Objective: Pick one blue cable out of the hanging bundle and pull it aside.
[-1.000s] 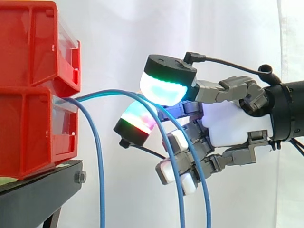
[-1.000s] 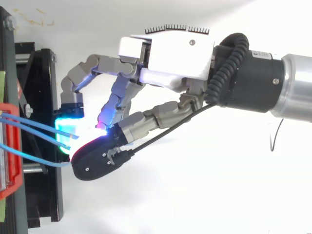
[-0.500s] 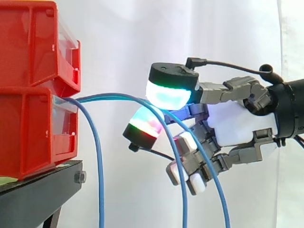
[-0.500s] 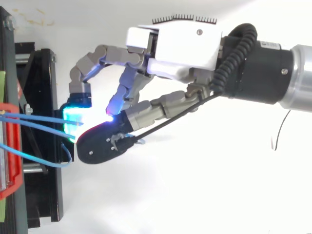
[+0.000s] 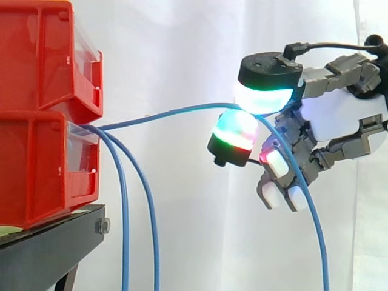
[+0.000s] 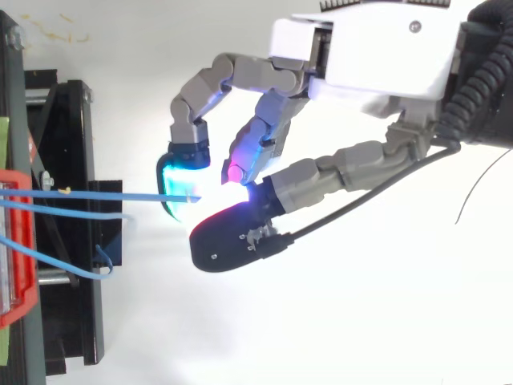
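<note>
A blue cable [image 5: 170,113] runs taut from the lower red bin [image 5: 36,170] out to my hand [image 5: 339,115], then drops past the curled fingers to the bottom edge. The hand is shut on it, the cable pinched between a cyan-green glowing pad [image 5: 264,96] above and a red-green pad [image 5: 235,130] below. In the top view the same cable [image 6: 104,195] stretches straight from the bin edge to the hand [image 6: 377,40]. Two other blue cables [image 5: 124,224] [image 5: 150,224] hang slack close to the bins, well left of the hand.
Two red bins are stacked at the left, the upper one [image 5: 36,60] over the lower, on a black stand [image 5: 48,248]. A white curtain hangs behind. Between the hanging cables and the hand lies open space.
The hand has moved right and upward, away from the bins, drawing one cable taut. A second cable that lay over the fingers has dropped back to hang beside the bins.
</note>
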Controlling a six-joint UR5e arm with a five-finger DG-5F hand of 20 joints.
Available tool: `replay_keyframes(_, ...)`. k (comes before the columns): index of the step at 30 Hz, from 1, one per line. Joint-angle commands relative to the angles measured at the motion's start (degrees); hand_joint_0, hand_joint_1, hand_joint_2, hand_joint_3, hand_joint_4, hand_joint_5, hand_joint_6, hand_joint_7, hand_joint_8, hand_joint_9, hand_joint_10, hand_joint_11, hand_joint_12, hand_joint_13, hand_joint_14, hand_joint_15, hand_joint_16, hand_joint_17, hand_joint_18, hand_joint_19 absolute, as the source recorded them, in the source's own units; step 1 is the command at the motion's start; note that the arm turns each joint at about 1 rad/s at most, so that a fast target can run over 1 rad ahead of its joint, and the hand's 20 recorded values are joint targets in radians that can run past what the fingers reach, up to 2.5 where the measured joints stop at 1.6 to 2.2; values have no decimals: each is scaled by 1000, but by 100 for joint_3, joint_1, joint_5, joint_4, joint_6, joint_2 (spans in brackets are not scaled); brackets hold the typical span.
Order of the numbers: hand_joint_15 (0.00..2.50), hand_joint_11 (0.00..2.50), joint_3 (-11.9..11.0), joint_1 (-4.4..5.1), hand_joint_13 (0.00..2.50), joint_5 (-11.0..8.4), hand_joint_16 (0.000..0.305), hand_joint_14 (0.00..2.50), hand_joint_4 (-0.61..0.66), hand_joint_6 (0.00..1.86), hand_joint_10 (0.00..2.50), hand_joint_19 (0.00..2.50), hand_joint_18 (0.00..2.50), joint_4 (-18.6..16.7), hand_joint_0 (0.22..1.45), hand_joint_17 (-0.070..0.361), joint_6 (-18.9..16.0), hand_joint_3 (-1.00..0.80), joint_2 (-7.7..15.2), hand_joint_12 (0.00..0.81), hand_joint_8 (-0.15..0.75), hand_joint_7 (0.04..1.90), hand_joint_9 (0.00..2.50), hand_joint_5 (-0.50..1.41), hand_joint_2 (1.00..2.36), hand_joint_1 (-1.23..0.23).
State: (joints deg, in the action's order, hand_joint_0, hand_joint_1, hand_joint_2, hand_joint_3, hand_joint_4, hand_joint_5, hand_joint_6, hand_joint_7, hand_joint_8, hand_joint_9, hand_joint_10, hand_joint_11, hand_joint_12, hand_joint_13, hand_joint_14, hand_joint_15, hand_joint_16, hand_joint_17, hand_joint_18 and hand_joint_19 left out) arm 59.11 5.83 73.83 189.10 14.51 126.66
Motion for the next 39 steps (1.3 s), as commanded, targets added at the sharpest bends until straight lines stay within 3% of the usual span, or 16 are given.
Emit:
replay_keyframes(1,418,325,4,24,842,-9,47,15,-65,920,11,602,792,22,566,106,236,-164,-45,347,229,901,1093,-55,1016,-733)
replay_keyframes(10,422,330,22,59,820,-9,47,16,-46,919,11,600,757,110,570,105,87,-147,-36,346,242,911,1072,-53,1016,-749)
replay_keyframes(18,444,352,312,112,831,0,48,15,-45,921,14,599,765,66,572,108,-1284,-126,-36,351,249,908,1082,-48,1017,-773)
replay_keyframes(21,456,371,364,120,834,-17,48,17,-41,922,12,594,764,5,574,108,-1522,-123,-36,350,257,917,1089,-48,1017,-779)
replay_keyframes(39,506,409,364,129,868,-9,50,17,-26,925,14,624,797,-162,577,111,-1451,-107,-28,365,273,913,1121,-44,1016,-790)
